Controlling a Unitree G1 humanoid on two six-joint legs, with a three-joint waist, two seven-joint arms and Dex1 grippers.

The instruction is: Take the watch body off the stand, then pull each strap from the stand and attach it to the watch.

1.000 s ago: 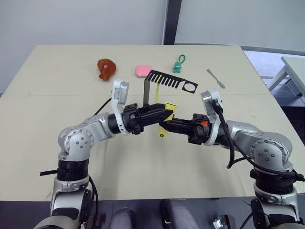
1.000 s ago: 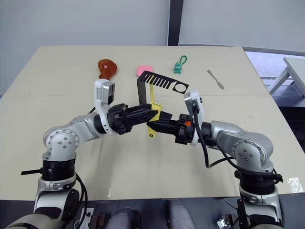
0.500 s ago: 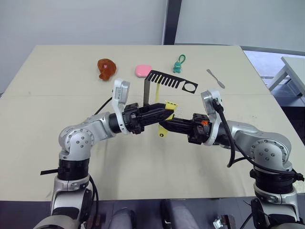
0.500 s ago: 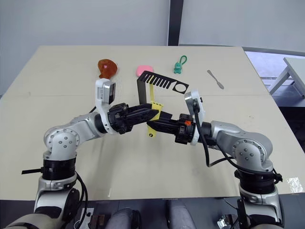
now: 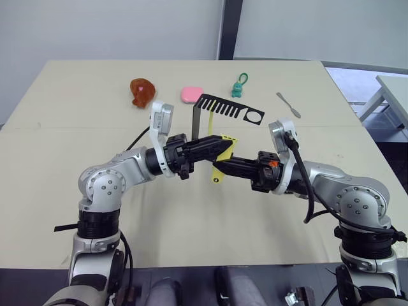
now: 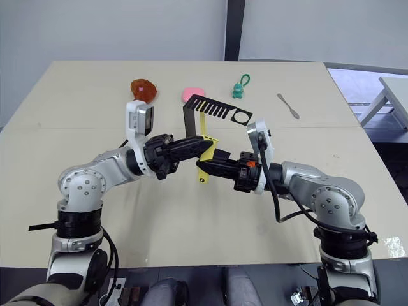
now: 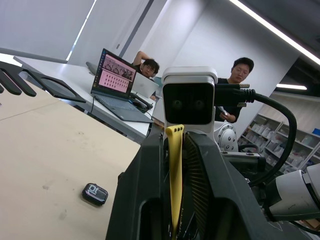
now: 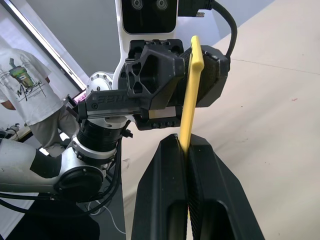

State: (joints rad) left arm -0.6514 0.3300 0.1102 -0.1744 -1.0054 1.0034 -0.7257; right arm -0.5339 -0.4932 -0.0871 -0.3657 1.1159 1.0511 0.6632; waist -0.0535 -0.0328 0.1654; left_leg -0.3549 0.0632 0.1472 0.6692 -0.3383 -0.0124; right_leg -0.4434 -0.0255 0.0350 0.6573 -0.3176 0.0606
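- The left gripper (image 5: 224, 143) was pinched on a yellow strap (image 7: 174, 175), which ran up between its two black fingers (image 7: 145, 190) in the left wrist view.
- The right gripper (image 5: 223, 167) was likewise clamped on a yellow strap (image 8: 189, 107), its fingers (image 8: 165, 200) pressed against the strip on both sides in the right wrist view.
- Both grippers met tip to tip above the middle of the table (image 5: 191, 223), just in front of the stand (image 5: 220, 108); a yellow end with a small hole (image 5: 217, 176) hung down between them.
- Whether the two grippers held one strap or two could not be told.
- The stand stood upright toward the far edge of the table, its comb-slotted top arm ending in a ring hole on the right side.
- The watch body (image 7: 94, 193) lay flat on the table, apart from the stand, seen in the left wrist view.
- Along the far edge sat a brown toy (image 5: 141, 91), a pink pad (image 5: 190, 94), a teal keychain figure (image 5: 239, 85) and a grey metal spatula (image 5: 288, 104), the last toward the far right corner.
- People (image 7: 240, 75) sat at a desk with an open laptop (image 7: 116, 77) beyond the table.
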